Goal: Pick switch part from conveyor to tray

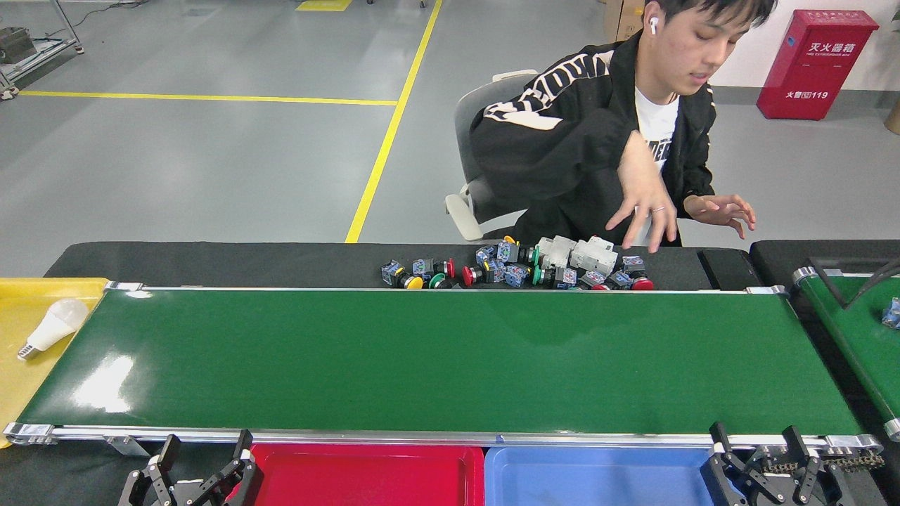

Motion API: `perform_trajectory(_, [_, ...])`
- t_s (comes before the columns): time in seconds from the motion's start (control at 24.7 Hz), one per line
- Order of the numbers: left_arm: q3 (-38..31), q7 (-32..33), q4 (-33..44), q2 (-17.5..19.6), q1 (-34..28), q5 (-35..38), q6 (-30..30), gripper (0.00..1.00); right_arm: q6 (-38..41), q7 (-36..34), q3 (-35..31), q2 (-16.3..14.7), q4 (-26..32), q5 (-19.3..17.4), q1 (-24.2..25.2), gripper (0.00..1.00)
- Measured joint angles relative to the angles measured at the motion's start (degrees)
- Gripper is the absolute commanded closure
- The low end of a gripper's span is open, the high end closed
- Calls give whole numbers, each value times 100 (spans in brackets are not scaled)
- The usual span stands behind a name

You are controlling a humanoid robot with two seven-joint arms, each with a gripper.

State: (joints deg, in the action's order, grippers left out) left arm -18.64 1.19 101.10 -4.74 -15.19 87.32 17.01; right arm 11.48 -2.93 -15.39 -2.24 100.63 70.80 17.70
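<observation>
head view: left claw (205, 455) and right claw (759, 445) spread wide (both empty)

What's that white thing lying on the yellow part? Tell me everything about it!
It is a light bulb with a round, frosted white dome, a white body that narrows, and a small silver metal screw base. It looks like smooth plastic or glass, unlit and unbroken as far as can be seen. It lies on its side in the yellow tray at the left end of the conveyor, base pointing lower left, dome near the belt's edge.
</observation>
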Motion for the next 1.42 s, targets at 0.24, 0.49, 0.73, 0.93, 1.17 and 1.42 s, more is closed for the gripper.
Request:
perform_trajectory(0.24, [-84, -26, 0, 104, 1, 0, -30, 0, 2, -2, 0, 0, 0, 0, 0, 0])
perform_trajectory(0.49, [-99, -28, 0, 100, 7, -10, -14, 0, 4, -4, -1, 0, 0, 0, 0, 0])
perform_trajectory(0.73, [-19, -29, 0, 98, 7, -53, 0, 0, 31, -18, -1, 0, 0, 0, 0, 0])
perform_trajectory(0.93, [337, -34, 0, 98, 6, -54, 6, 0, -6, -16, -14, 0, 0, 0, 0, 0])
perform_trajectory(1.17, [609, -50, 0, 90, 4, -53, -16, 0, -42, 9, -25, 0, 0, 0, 0, 0])
perform_trajectory(1.42, [620, -48, 0, 90, 3, -53, -42, 0, -51, 19, -34, 0, 0, -3, 0, 0])
